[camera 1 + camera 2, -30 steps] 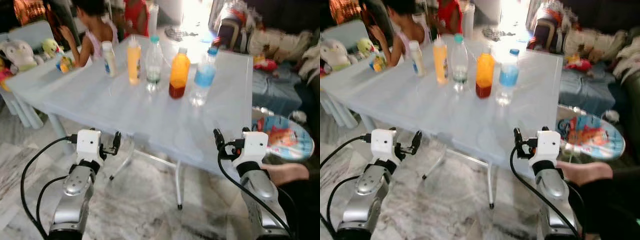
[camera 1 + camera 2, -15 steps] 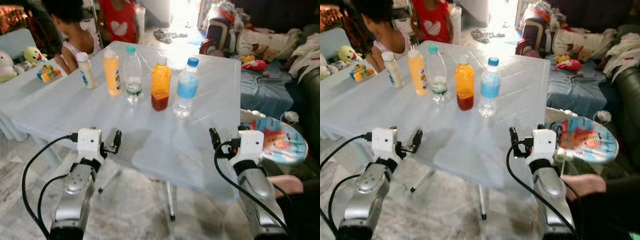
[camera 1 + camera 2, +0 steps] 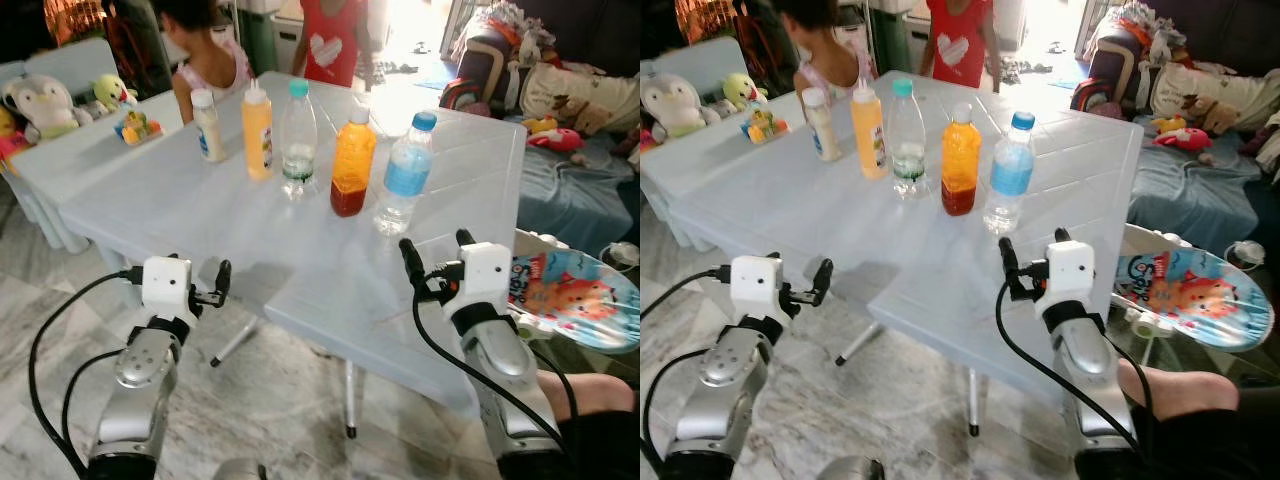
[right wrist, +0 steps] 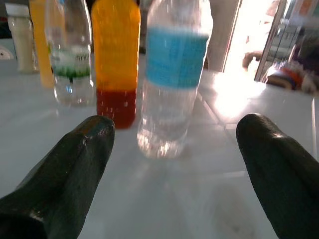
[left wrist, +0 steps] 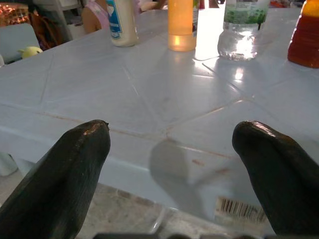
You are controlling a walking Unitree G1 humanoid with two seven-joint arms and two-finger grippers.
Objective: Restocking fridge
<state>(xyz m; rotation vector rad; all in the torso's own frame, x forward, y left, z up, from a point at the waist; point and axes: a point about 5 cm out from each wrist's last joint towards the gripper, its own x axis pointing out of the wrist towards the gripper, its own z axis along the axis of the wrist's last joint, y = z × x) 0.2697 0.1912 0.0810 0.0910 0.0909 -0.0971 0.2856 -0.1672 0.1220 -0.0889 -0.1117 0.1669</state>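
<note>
Several bottles stand in a row on the pale blue table (image 3: pixel 150 200): a small white one (image 3: pixel 207 125), a yellow one (image 3: pixel 258 130), a clear one with a green cap (image 3: pixel 298 140), an orange juice bottle (image 3: pixel 353 160) and a blue-labelled water bottle (image 3: pixel 405 175). My right gripper (image 3: pixel 435 250) hovers open over the table's near edge, pointing at the water bottle (image 4: pixel 174 74), which stands between its fingers (image 4: pixel 70 169) but further off. My left gripper (image 3: pixel 222 280) is open and empty at the table's front edge, facing the tabletop (image 5: pixel 169 99).
Two people stand at the table's far side (image 3: pixel 210 60). Plush toys (image 3: pixel 45 105) lie at the far left. A colourful baby seat (image 3: pixel 575 300) and a person's foot (image 3: pixel 580 385) are close on the right. A sofa with clothes (image 3: pixel 560 90) lies beyond. Table legs (image 3: pixel 350 400) stand below.
The whole view has shifted, so the camera has moved. The table and bottles now appear nearer. My right gripper now reaches over the table's edge; both grippers stay open.
</note>
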